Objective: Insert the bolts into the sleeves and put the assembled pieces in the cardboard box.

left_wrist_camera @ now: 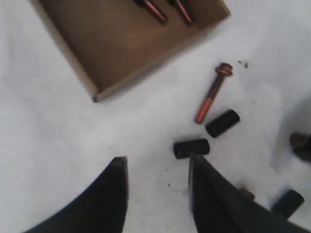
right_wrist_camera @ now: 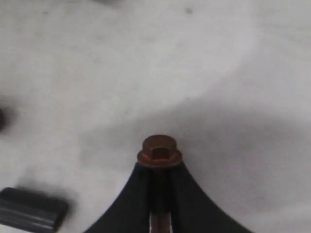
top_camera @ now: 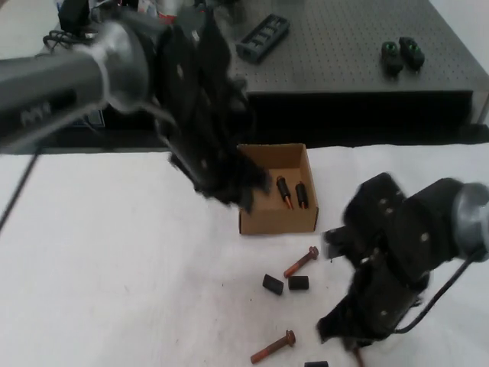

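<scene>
The cardboard box holds two assembled pieces, seen also in the left wrist view. My left gripper hovers open and empty just off the box's near-left corner, above the white cloth. A copper bolt lies close to two black sleeves. Another bolt and a third sleeve lie nearer the front edge. My right gripper is shut on a copper bolt, head outward, low over the cloth beside a sleeve.
A white cloth covers the bench. Behind it stands a dark perforated table with a black tray and two dark knobs. The left arm crosses the upper left of the high view.
</scene>
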`<state>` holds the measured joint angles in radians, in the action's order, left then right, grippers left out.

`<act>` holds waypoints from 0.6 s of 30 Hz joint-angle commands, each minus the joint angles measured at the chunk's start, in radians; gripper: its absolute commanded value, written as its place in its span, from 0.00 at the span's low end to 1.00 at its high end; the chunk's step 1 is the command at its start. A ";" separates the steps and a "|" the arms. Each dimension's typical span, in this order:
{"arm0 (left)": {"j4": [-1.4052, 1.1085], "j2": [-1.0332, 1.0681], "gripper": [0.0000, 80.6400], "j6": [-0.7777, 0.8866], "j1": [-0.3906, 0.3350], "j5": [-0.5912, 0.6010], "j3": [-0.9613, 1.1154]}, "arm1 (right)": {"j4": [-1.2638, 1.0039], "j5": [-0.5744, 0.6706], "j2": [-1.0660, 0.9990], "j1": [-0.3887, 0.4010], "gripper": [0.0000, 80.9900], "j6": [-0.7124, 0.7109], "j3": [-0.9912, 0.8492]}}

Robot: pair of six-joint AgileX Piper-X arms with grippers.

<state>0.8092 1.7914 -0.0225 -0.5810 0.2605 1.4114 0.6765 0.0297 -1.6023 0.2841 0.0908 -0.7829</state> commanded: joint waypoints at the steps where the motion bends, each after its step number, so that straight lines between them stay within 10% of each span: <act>1: -0.052 -0.011 0.38 -0.078 -0.032 0.002 -0.012 | 0.069 -0.018 0.120 -0.083 0.01 -0.056 0.012; 18: -0.009 0.123 0.38 -0.528 -0.345 0.004 0.010 | 0.225 0.034 0.611 -0.348 0.01 -0.137 0.191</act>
<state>0.8118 1.8951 -0.4917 -0.9068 0.2885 1.4116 0.8566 0.0218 -1.1095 -0.0028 -0.0319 -0.6343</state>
